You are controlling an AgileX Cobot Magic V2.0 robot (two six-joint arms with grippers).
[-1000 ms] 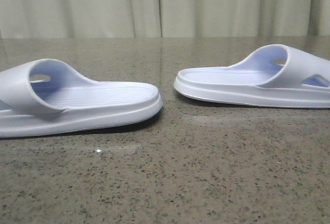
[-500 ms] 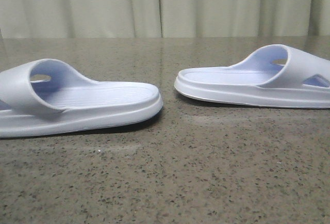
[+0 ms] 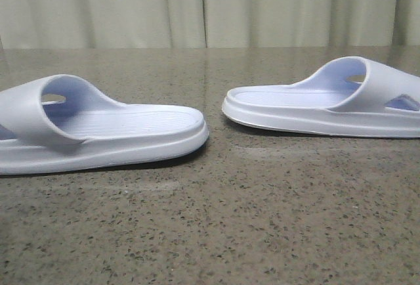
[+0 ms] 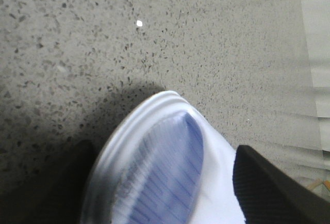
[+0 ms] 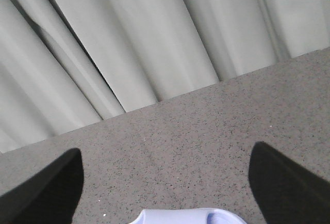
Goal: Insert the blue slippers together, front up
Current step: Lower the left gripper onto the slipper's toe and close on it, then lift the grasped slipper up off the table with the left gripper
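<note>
Pale pleated curtains hang behind a speckled grey-brown stone table, and on that table you have both blue slippers lying sole down, well apart, heels toward each other.

Look at the front view: the left slipper sits nearer the camera, its rounded heel pointing toward the middle and its wide strap at the left edge of the picture. The right slipper lies farther back, heel toward the middle, strap with a triangular side cut-out at the right edge. A bare strip of table separates the two heels. No arm shows in this view.

From the left wrist camera you see the left gripper with its dark fingers spread wide on either side of the left slipper's ribbed footbed and rim; whether the pads touch the foam you cannot tell.

From the right wrist camera the right gripper is spread wide too, fingers apart above the table, with just the edge of the right slipper showing between them.
</note>
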